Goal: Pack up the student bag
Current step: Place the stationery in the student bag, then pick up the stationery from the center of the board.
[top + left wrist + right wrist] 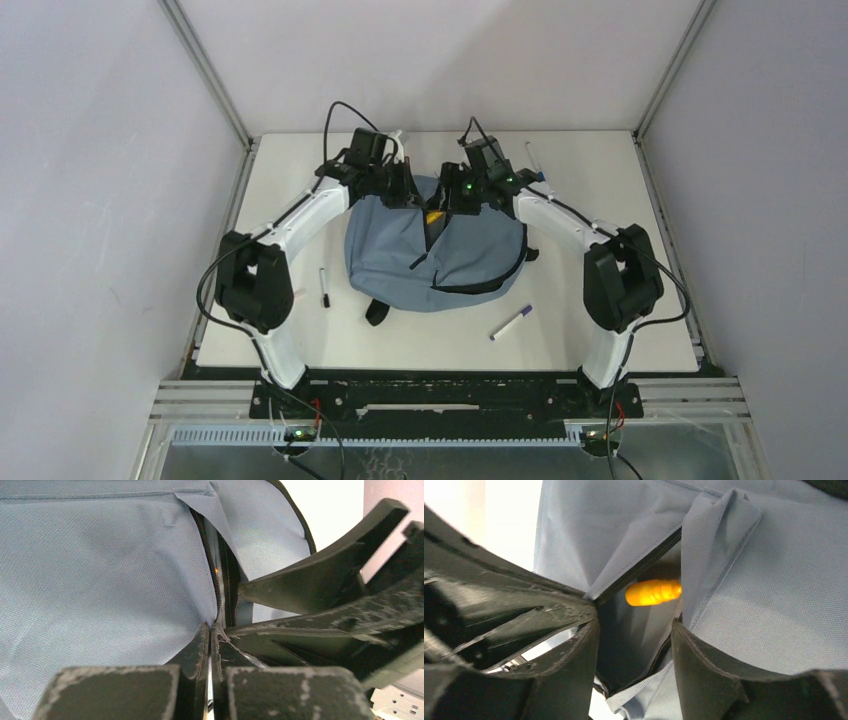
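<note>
Grey walls close a white table on three sides, and the bag lies flat in the middle of it, its open top toward the far edge. At the left, a black marker lies on the table just beside the bag. Next comes the left tool: its fingers are pressed together, and they seem to pinch the fabric edge just beside the zipper, at one lip of the opening. Between the two lips an orange thing shows inside the bag; it is blurred and I cannot tell what it is. The right tool stands over the same opening with its fingers spread and nothing between them; the orange thing is apart from both fingers. Further right, a purple marker lies on the near side, a little apart from the bag, and a pen lies near the far edge. In my judgement the bag is light and very soft. The cloth folds and sags, so the mouth will not stay open by itself, and a pull on the middle of a panel would only gather loose cloth. The better places to take hold are the stitched edge along the zipper, which looks stiffer, or the black strap. One tool should hold the lip while the other brings the markers.
</note>
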### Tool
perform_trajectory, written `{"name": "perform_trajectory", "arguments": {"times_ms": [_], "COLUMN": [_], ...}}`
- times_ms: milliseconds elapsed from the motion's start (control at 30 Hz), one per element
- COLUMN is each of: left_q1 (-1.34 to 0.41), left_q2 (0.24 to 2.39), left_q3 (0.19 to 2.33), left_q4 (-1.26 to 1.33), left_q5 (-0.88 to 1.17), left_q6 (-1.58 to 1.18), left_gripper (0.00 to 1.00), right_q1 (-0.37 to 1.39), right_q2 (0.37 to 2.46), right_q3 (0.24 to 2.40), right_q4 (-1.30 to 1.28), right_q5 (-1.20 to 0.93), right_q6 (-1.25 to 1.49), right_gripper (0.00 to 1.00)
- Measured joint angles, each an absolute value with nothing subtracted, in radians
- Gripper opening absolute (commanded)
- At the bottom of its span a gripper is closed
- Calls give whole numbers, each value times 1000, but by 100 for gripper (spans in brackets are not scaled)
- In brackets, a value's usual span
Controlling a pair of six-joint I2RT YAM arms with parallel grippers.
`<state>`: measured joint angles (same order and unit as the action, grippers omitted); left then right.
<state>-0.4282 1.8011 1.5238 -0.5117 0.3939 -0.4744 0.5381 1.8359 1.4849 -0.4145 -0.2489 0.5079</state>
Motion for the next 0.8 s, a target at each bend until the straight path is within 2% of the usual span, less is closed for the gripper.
{"name": "perform_trajectory", "arguments": {"times_ms": [67, 133, 267, 400, 600, 800], "left_q1": [-427, -427, -427, -427, -427, -427], "left_q2": [1801, 1801, 1798, 1785, 1784, 1782], "left_q3": [1522, 1522, 1513, 1485, 1484, 1457], "left_q4": [-508, -509, -500, -493, -493, -480], "left_q5": [397, 397, 397, 388, 387, 389], "left_q6": [-474, -474, -473, -471, -463, -463], "left_gripper": [0, 0, 0, 0, 0, 0], "right_q1": [528, 516, 464, 326, 137, 105], "right_q2": [1816, 1785, 1675, 1641, 1846, 2108], "right_q3": [1485, 1483, 1447, 1451, 1595, 1844], "right_q4": [-417, -418, -414, -407, -477, -622], "right_q5": [-255, -251, -133, 17, 136, 160], "right_q6": [506, 498, 460, 418, 359, 287], "right_gripper": [51, 51, 58, 65, 70, 76]}}
